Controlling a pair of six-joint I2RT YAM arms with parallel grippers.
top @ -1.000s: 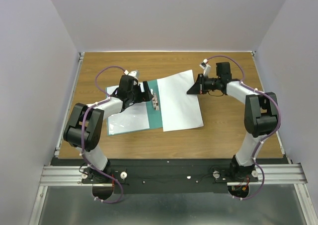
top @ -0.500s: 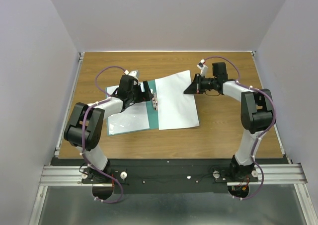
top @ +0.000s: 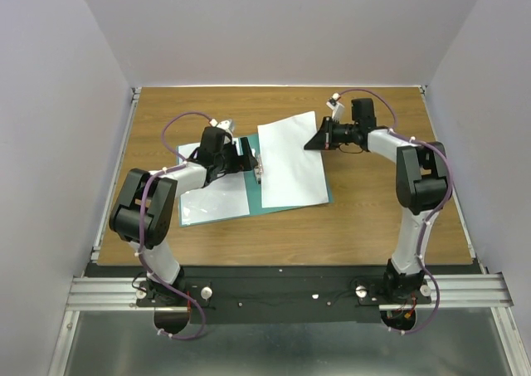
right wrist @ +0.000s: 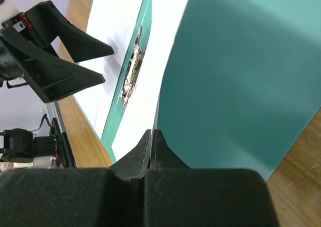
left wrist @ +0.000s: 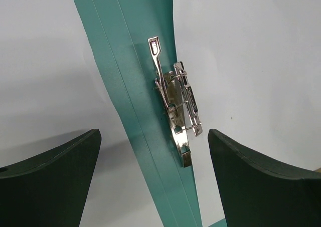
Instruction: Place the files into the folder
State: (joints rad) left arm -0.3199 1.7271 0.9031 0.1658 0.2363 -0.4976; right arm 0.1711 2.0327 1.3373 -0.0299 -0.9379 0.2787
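Observation:
The teal-green folder [top: 256,197] lies open on the table, its metal clip [top: 260,170] at the spine. My left gripper [top: 241,157] hovers open just above the clip [left wrist: 178,111], one finger on each side of the spine, touching nothing. One white file sheet [top: 290,164] lies over the folder's right half. My right gripper [top: 309,143] is shut on that sheet's far right edge. In the right wrist view the fingers [right wrist: 151,134] pinch the sheet [right wrist: 160,46] edge-on, with the teal cover [right wrist: 241,76] below it. A second white sheet [top: 216,200] covers the left half.
Brown wooden tabletop [top: 373,218] surrounds the folder, with grey walls on three sides. A metal rail [top: 282,289] carrying both arm bases runs along the near edge. The left gripper's open fingers [right wrist: 75,61] show in the right wrist view, close to the clip.
My right gripper has pulled the white sheet leftward, from partly on the bare wood to over the folder's right half. The left gripper has stayed open above the clip.

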